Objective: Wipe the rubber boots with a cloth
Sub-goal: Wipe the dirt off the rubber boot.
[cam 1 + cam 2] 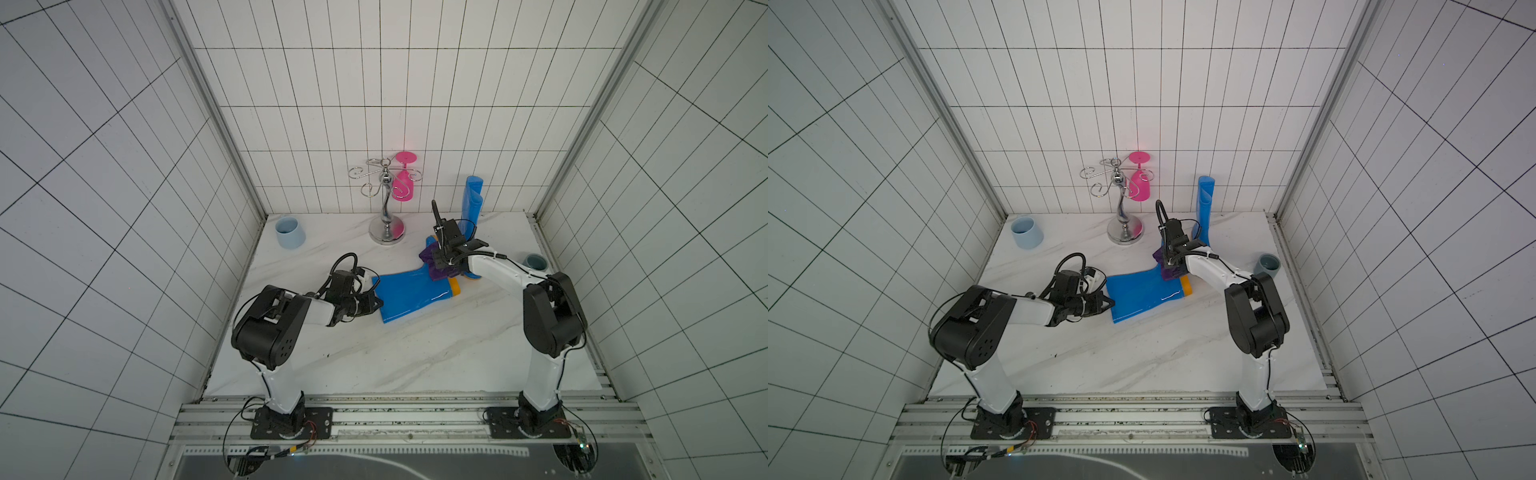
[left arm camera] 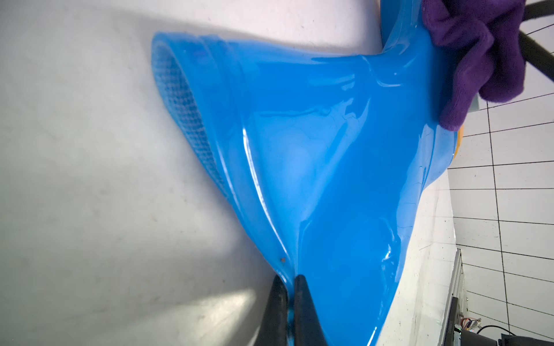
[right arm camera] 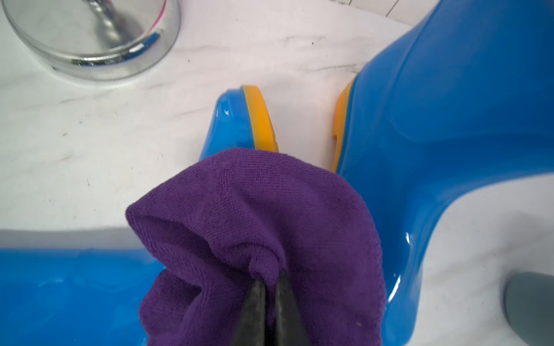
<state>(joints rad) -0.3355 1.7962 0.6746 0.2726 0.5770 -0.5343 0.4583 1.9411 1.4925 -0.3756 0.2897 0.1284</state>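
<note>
Both clamped: left end effector on lying boot cuff, right end effector on cloth over foot.

The rubber boots gleam glossy and smooth, the cloth looks soft and nappy, the stand mirror-polished metal, the surface smooth and marble-patterned.

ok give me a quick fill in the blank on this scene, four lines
1. The right gripper is shut on the ____ cloth.
2. The left gripper pinches the rim of the boot lying on its ____.
3. The other boot stands ____ near the back wall.
4. A ____ glass hangs from the rack.
Missing words: purple, side, upright, pink.
</note>
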